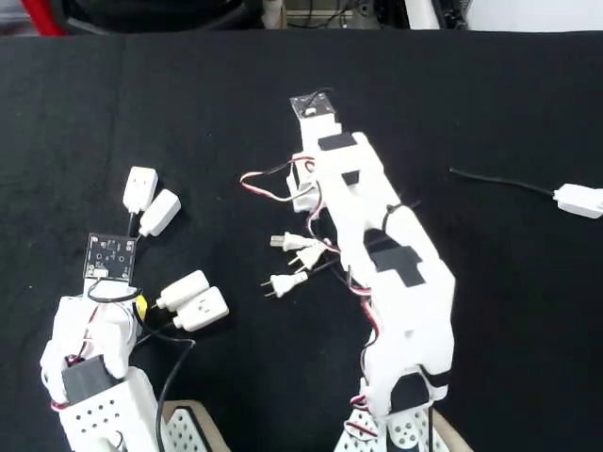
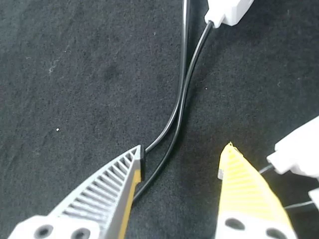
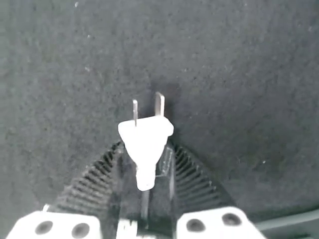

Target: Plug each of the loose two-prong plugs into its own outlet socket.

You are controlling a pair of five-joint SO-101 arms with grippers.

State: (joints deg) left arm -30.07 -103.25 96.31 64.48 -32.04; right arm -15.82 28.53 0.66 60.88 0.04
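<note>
The right claw is clenched around a white two-prong plug. Its two dark ribbed fingers press on either side of the plug's body, and the two metal prongs point away from the claw, over the black cloth that covers the table. In the high view the right arm reaches from the near edge toward the far middle of the table. The left claw is spread wide and grips nothing. Its grey finger and yellow finger stand well apart just above the cloth. Two black cables run between them, and one cable touches the tip of the grey finger. The cables lead away to a white outlet socket, and a second white socket body lies just beside the yellow finger. From above, the left arm sits at the near left, with a pair of white sockets just to its right and another pair farther away. Other loose plugs lie mid-table, just left of the right arm. A white connector on a black cable lies at the far right.
</note>
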